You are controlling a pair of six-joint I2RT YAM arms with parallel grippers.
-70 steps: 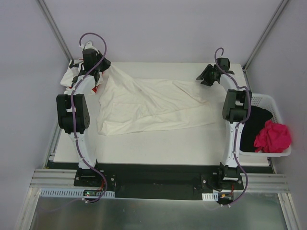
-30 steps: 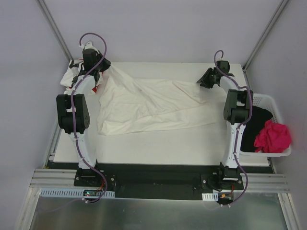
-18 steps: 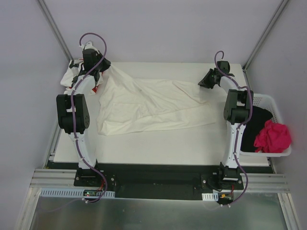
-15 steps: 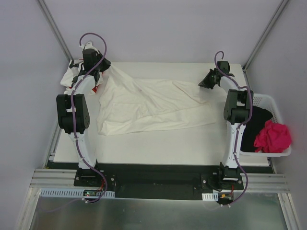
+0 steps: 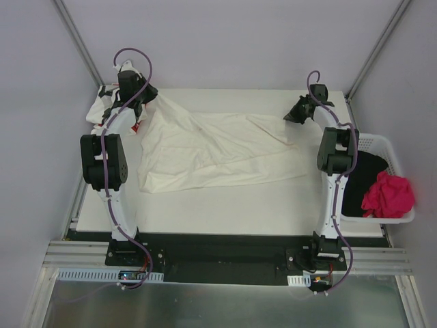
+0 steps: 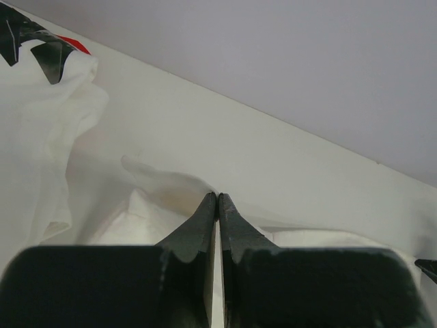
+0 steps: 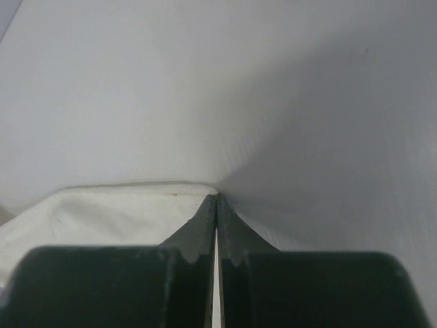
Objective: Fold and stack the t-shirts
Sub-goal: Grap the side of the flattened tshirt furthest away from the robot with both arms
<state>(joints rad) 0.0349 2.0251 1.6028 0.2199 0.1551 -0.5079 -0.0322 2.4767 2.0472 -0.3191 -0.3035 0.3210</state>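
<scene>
Two corners held | your left gripper (image 6: 218, 197), closed, pinched the cream-white t-shirt (image 5: 212, 154) at its far-left corner | right gripper (image 7: 216, 198), closed, pinched the far-right corner | long axis ran left-right between them on the table (image 5: 239, 205).

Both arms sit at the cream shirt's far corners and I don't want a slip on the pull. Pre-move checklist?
1. left gripper: jaws shut on the cream shirt at its far left corner, cloth drawn up to them. ok.
2. right gripper: jaws shut on the far right corner. The cloth edge runs into the tips, a thin bite. ok, marginal.
3. Shirt flat between the grips: creased and slack. not ok.
4. star-print shirt free of the left arm: bunched beside it at the far left corner, contact hidden. cannot tell.
5. basket apart from the cream shirt, on the table's right side. ok.
</scene>
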